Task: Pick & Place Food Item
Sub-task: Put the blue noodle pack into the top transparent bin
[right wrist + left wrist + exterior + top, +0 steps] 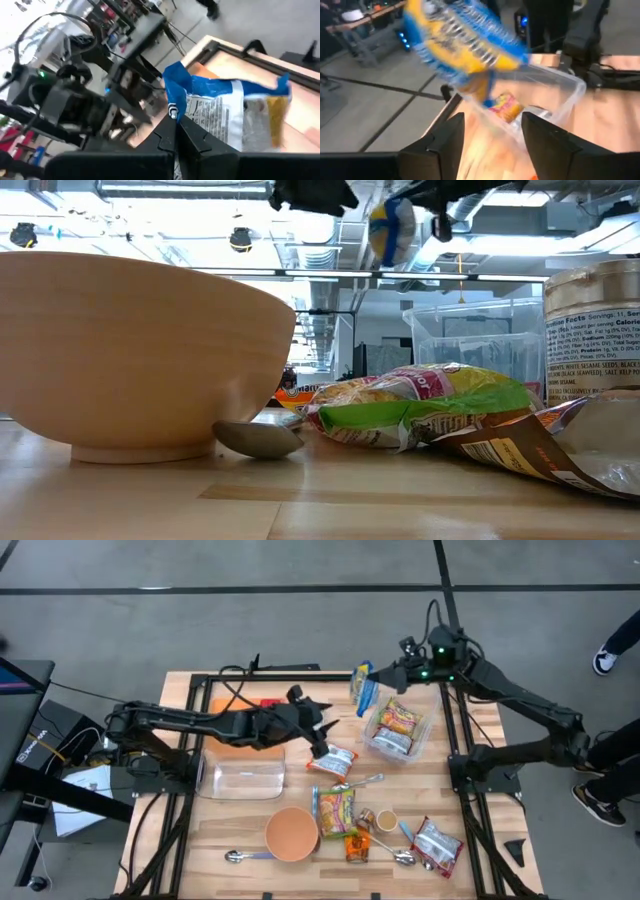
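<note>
The right gripper (175,131) is clamped on the crinkled edge of a blue and yellow snack bag (363,687), holding it up off the table; the glossy film bag hangs flat and creased, with white print on its back. Just beside this gripper, on the table, sits a clear plastic tub (425,740) with thin rounded walls, and inside it lie two shiny printed packets (398,720).

The left gripper (492,142) has its dark, blocky fingers (450,137) parted with nothing between them. In its wrist view the snack bag hangs in front of it, apart from the fingers, with the clear tub beyond. From above, this gripper sits over the middle of the table, just beside an orange and white packet (333,760), and a second clear tub (241,778) lies near its arm.

Farther toward the table's front edge are a smooth round wooden bowl (292,833), a green and yellow crumpled packet (336,810) and metal spoons (240,856).
</note>
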Action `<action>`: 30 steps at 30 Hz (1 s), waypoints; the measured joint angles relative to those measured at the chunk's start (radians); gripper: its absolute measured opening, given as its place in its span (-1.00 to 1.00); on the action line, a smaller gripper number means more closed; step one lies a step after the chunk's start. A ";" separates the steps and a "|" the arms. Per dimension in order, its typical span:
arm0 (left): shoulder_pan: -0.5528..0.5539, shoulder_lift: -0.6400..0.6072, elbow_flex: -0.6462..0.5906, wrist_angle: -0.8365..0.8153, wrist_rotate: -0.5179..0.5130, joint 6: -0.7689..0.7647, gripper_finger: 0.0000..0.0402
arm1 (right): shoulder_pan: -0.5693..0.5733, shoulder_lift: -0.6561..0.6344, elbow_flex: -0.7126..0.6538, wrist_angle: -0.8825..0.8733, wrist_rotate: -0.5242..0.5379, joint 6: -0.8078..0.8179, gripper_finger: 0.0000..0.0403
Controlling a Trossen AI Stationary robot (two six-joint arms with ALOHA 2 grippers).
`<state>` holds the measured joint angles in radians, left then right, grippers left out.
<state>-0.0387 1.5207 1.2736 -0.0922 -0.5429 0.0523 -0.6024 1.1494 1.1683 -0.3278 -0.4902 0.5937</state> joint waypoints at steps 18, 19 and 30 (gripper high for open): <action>0.012 -0.222 -0.103 -0.063 -0.148 -0.079 -0.16 | -0.133 0.000 0.000 -0.702 0.223 -0.532 -1.00; 0.013 -0.223 -0.107 -0.040 -0.147 -0.083 -0.17 | -0.134 0.018 0.000 -0.728 0.257 -0.567 -1.00; 0.011 -0.238 -0.142 -0.010 -0.146 -0.144 -0.21 | -0.084 0.143 -0.001 -0.801 0.719 -0.860 -1.00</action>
<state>-0.0280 1.2827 1.1316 -0.1021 -0.6886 -0.0918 -0.6861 1.2925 1.1675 -1.1286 0.2290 -0.2665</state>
